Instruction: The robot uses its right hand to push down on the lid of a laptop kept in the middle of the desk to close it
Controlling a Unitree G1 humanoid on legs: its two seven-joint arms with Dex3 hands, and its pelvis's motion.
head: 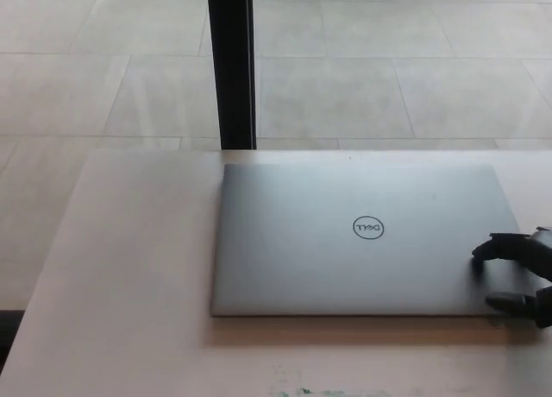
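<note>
While the laptop (362, 237) lies shut and flat in the middle of the desk (129, 267), the right hand (517, 276) reaches in from the right edge of the head view and rests at the lid's near right corner. Its black fingers (496, 244) are spread apart, one tip touching the lid's surface and another at the lid's front edge; nothing is gripped. A round Dell logo (368, 229) sits at the lid's centre. Beyond the desk stands a dark post (231, 65) on a tiled floor (388, 69).

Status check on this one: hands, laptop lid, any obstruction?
Right hand resting on the lid's near right corner, fingers apart. Left hand out of view. Laptop lid flat down, closed. Nothing on the desk in the way.
</note>
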